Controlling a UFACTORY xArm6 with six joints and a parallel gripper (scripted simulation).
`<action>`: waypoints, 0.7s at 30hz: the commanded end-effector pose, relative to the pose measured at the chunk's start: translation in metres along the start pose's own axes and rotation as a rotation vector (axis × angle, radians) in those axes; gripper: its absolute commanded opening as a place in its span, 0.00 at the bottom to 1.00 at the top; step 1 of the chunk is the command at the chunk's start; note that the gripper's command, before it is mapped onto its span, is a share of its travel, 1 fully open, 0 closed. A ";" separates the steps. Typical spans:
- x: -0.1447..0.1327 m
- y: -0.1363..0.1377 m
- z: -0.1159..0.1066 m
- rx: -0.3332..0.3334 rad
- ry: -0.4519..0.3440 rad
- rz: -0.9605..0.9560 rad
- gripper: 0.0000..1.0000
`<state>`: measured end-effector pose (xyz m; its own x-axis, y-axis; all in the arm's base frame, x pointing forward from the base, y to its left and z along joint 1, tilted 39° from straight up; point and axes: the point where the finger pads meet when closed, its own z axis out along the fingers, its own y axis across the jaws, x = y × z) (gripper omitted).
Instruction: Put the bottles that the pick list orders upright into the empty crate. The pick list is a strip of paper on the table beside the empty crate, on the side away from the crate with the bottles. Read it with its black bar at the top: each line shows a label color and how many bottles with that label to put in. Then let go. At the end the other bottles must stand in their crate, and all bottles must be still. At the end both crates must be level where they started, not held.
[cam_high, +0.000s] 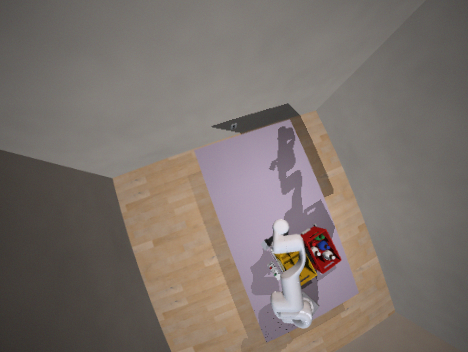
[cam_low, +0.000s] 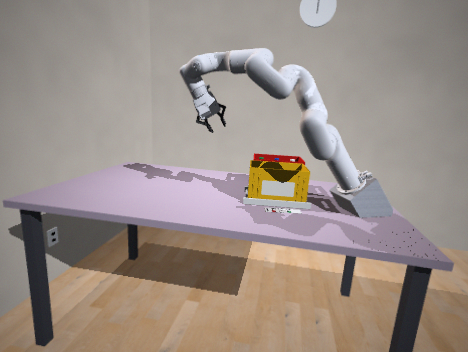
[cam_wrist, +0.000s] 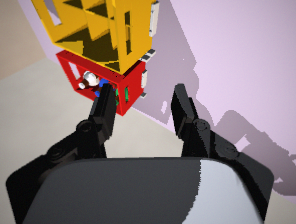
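Bottles (cam_high: 322, 248) standing in red crate (cam_high: 331, 261), white caps and blue and green parts visible from above; label colours too small to sort. Same bottles (cam_wrist: 92, 82) glimpsed in wrist view through red crate (cam_wrist: 131, 91) wall. Yellow crate (cam_low: 278, 186) just beside red crate, nearer the exterior camera, interior dark and showing no bottles; red crate (cam_low: 278, 158) visible only as a rim behind it. Yellow crate (cam_high: 295, 263) partly covered by arm in top view. Pick list (cam_low: 283, 210) lying flat on tabletop (cam_low: 150, 197) in front of yellow crate, on the side away from red crate; small red and green marks present, lines not readable. Pick list (cam_high: 274, 270) also a pale strip beside arm in top view.

Hand (cam_low: 211, 121) raised well above tabletop, off to the side of both crates, fingers pointing down. Hand (cam_wrist: 141, 111) moderately wide apart, nothing between fingers, crates, tabletop (cam_wrist: 235, 55) and floor behind them. Arm (cam_low: 280, 80) arching up from grey wedge base (cam_low: 376, 202) at tabletop end.
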<state>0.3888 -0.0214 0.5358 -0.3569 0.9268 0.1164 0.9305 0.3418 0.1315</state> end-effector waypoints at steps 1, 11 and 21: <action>0.020 0.001 0.003 0.013 -0.019 0.079 0.65; 0.048 0.001 0.008 0.029 -0.041 0.177 0.65; 0.074 -0.002 0.013 0.039 -0.065 0.273 0.65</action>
<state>0.3697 0.0326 0.5309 -0.1625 0.9821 0.0955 0.9851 0.1559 0.0733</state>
